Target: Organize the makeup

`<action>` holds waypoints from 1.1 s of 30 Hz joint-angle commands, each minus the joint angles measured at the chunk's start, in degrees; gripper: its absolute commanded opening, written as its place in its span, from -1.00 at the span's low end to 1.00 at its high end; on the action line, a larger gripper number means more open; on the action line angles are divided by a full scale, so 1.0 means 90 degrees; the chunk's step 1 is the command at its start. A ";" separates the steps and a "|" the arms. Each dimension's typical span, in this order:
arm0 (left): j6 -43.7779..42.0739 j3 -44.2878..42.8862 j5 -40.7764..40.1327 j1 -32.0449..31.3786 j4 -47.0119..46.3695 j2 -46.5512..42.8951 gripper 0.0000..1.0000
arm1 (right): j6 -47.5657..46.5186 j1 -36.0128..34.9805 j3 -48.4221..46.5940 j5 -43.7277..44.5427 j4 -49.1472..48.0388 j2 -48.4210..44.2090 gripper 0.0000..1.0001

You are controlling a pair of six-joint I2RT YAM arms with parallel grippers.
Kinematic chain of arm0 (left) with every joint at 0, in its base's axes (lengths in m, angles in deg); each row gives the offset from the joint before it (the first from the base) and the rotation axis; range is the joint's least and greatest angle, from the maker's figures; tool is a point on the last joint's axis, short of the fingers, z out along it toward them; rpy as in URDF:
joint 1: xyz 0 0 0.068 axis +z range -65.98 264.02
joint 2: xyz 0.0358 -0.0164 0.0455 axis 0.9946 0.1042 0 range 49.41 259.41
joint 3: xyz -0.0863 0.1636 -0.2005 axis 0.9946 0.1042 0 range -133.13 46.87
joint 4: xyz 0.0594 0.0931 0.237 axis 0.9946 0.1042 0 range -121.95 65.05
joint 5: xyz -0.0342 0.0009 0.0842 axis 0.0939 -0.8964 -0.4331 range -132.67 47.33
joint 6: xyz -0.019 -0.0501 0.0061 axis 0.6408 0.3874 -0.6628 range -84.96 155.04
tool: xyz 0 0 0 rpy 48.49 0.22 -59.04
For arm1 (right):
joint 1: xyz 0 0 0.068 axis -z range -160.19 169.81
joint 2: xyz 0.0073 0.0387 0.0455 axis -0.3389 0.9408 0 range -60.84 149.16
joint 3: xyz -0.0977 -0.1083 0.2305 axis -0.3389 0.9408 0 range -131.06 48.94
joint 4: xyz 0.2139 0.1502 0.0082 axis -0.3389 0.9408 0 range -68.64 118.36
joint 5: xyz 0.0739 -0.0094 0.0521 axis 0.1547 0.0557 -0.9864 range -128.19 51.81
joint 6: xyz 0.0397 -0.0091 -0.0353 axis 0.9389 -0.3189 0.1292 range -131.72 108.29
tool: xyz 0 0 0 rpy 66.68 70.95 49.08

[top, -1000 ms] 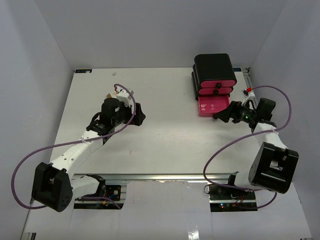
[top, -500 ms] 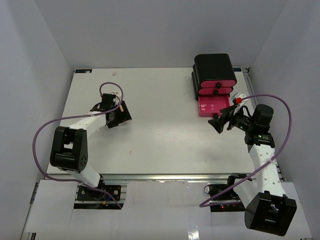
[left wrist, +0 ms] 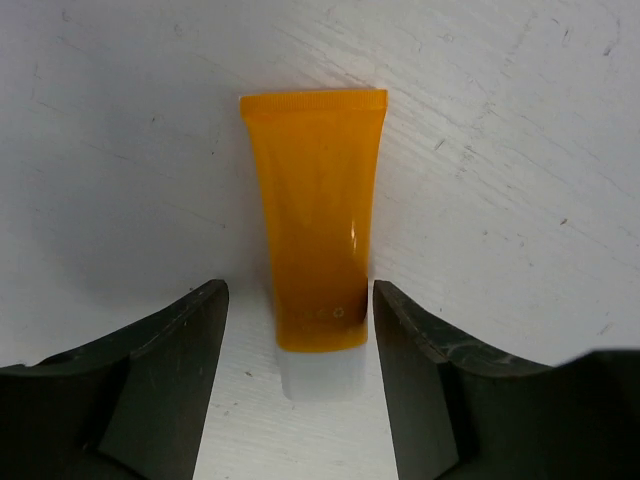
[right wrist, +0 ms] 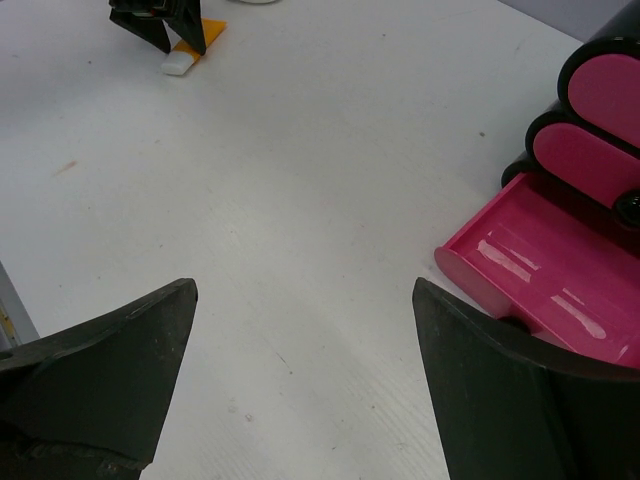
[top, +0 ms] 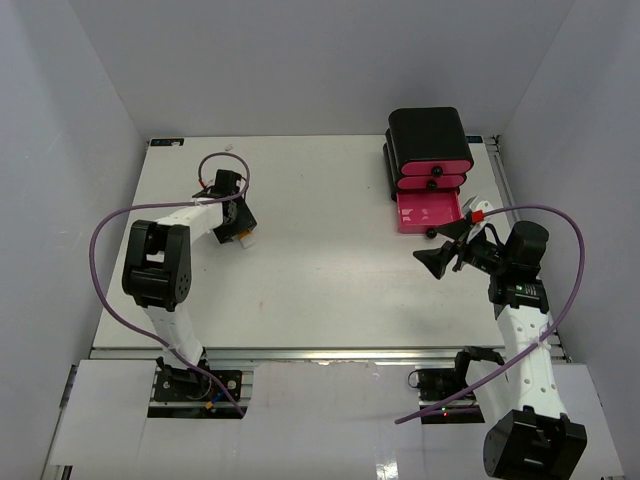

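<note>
Left wrist view, we see left fingers spread either side of the orange tube, centre of frame, on the tabletop, right fingers spread wide.

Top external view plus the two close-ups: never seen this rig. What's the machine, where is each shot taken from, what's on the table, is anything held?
Two robot arms are bolted at the near edge of a white table. The top view looks down from above and behind them. The other two pictures come from a camera on each wrist, so the dark wedges at the bottom are that arm's own fingers. The left fingers straddle an orange tube with a white cap, which lies flat on the table. A gap shows on one side, so it is not gripped yet. The right fingers are wide open and hold nothing. They hang over bare table near a black box, whose lowest pink drawer is pulled out and looks empty.
</note>
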 commanded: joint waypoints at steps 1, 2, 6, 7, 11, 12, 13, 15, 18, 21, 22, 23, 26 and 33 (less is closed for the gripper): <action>-0.0127 -0.0229 -0.0407 -0.0001 0.0406 0.0198 0.39 | -0.0029 0.0028 -0.0089 -0.0083 -0.0189 -0.0171 0.89; -0.0155 -0.0266 -0.0464 -0.0004 0.0496 0.0265 0.39 | -0.0028 0.0030 -0.0089 -0.0076 -0.0189 -0.0180 0.89; -0.0269 -0.0239 -0.0554 -0.0012 0.0675 0.0432 0.18 | -0.0018 0.0035 -0.0089 -0.0049 -0.0189 -0.0188 0.89; -0.0270 -0.0197 -0.0542 -0.0018 0.0669 0.0421 0.12 | -0.0018 0.0029 -0.0089 -0.0043 -0.0189 -0.0194 0.89; -0.0273 -0.0031 -0.0237 -0.0033 0.0526 0.0084 -0.16 | -0.0006 0.0036 -0.0064 -0.0018 -0.0193 -0.0181 0.88; -0.0270 -0.0001 -0.0112 -0.0040 0.0466 -0.0054 -0.26 | 0.0007 0.0036 -0.0060 -0.0011 -0.0195 -0.0171 0.88; -0.0309 0.0042 0.0017 -0.0064 0.0376 -0.0226 -0.33 | 0.0035 0.0036 -0.0060 -0.0007 -0.0195 -0.0156 0.87; -0.0478 0.0178 0.0333 -0.0196 0.0159 -0.0628 -0.39 | 0.0118 0.0036 -0.0067 -0.0022 -0.0189 -0.0083 0.86; -0.0897 0.0399 0.1063 -0.0655 -0.0384 -0.1155 -0.41 | 0.0334 0.0027 -0.0070 -0.0179 -0.0245 0.0052 0.86; -0.1398 0.0746 0.2368 -0.1100 -0.0984 -0.1826 -0.41 | 0.0662 0.0035 -0.0070 -0.0355 -0.0300 0.0228 0.87; -0.1493 0.0939 0.2821 -0.1286 -0.1326 -0.2042 -0.40 | 0.0756 0.0028 -0.0070 -0.0399 -0.0335 0.0293 0.88; -0.1537 0.1096 0.3248 -0.1441 -0.1637 -0.2201 -0.40 | 0.0859 0.0031 -0.0061 -0.0483 -0.0359 0.0351 0.89; -0.1520 0.1474 0.4147 -0.1834 -0.2624 -0.2467 -0.38 | 0.1214 0.0026 -0.0017 -0.0599 -0.0625 0.0517 0.93; -0.1520 0.1208 0.4781 -0.2797 -0.3595 -0.2157 -0.32 | 0.2880 0.0027 0.0196 0.0146 -0.1283 0.0688 0.98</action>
